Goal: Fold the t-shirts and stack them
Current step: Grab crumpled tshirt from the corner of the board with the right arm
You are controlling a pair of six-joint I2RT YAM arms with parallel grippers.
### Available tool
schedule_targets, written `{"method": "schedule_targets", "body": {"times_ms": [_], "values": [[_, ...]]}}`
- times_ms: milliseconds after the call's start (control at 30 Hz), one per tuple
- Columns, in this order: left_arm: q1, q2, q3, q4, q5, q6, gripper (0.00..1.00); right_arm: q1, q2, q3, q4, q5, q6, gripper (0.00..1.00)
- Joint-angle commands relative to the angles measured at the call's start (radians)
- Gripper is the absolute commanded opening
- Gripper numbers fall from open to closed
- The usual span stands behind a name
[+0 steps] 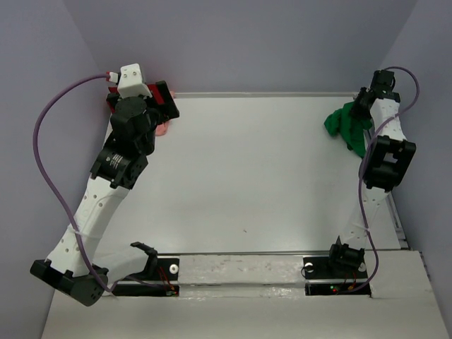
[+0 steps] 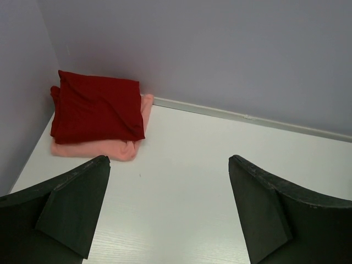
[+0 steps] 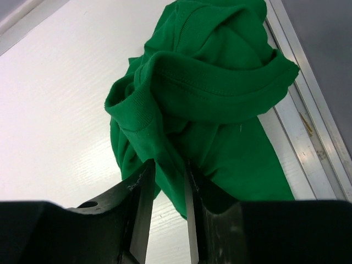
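The dark red t-shirt (image 2: 99,107) lies folded on top of the folded salmon pink t-shirt (image 2: 93,148) in the far left corner; in the top view they peek out beside the left arm, the red one (image 1: 111,103) and the pink one (image 1: 164,128). My left gripper (image 2: 168,203) is open and empty, high above the table. The bright green t-shirt (image 3: 209,93) is crumpled at the far right (image 1: 347,125). My right gripper (image 3: 168,181) is closing on a fold of the green t-shirt.
The lavender back wall (image 2: 220,55) and side walls enclose the white table (image 1: 247,176). A metal rail (image 3: 308,110) runs along the table's right edge beside the green shirt. The arm bases (image 1: 162,272) sit at the near edge.
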Motion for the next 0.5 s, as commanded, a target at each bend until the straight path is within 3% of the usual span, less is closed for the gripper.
{"method": "schedule_targets", "body": {"times_ms": [0,133,167,233,333,467], "values": [[0.006,-0.005,0.003,0.047,0.006,0.001,0.99,0.008,0.02,0.034,0.021,-0.024,-0.014,0.27],[0.008,-0.014,0.003,0.047,0.003,0.003,0.99,0.008,0.032,0.051,0.013,-0.025,-0.014,0.22],[0.006,-0.017,0.003,0.048,0.0,0.001,0.99,0.008,0.034,0.051,0.012,-0.025,-0.014,0.18],[0.008,-0.025,-0.006,0.057,-0.024,0.001,0.99,0.019,0.028,0.057,0.004,-0.019,-0.015,0.01],[0.008,-0.028,-0.006,0.05,-0.086,-0.006,0.99,0.062,-0.01,0.06,0.001,0.056,-0.032,0.0],[0.009,-0.065,-0.046,0.077,-0.453,-0.026,0.99,0.099,-0.089,0.13,-0.025,0.12,-0.052,0.0]]}}
